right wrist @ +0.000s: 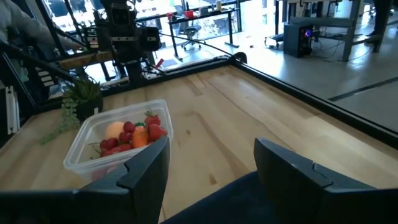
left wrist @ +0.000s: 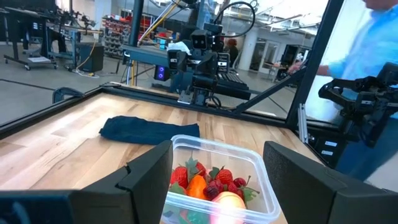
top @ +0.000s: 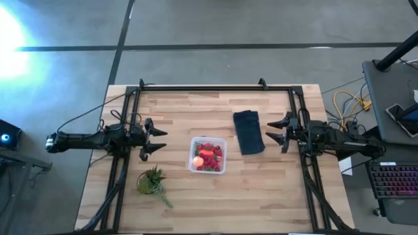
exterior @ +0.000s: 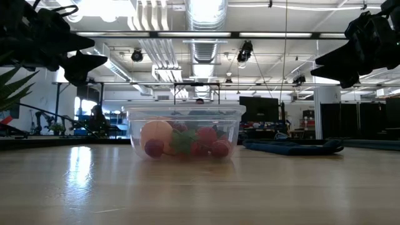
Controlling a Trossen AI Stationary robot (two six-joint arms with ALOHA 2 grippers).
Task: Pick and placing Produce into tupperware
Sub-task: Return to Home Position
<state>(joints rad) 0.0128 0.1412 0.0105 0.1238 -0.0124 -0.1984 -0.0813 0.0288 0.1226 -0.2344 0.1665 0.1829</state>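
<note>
Now keep both arms still. Look first at the clear, see-through plastic box (top: pixel 224 155) near the middle of the pale wooden tabletop (top: pixel 274 189): full of tiny red berries (top: pixel 212 164), with one long orange-red piece (top: pixel 206 154) and one small round peach ball (top: pixel 197 160) inside. No fruit seen outside the box, so probably no more picking to do.

Notice the left claw (top: pixel 155 140), spread wide and holding nothing, up in the air on the left side of the box, a little apart from it. Notice the right claw (top: pixel 275 131), also spread wide and empty, just past the folded dark blue cloth (top: pixel 248 132) on the other side.

Leave both claws spread. Hold each arm where it is, at its own side, high above the wood. Stay well away from the box, to avoid tipping the fruit out. Mind the cloth beside the right claw and the green leafy bunch (top: pixel 151 181) near the left one. Stay at rest.
</note>
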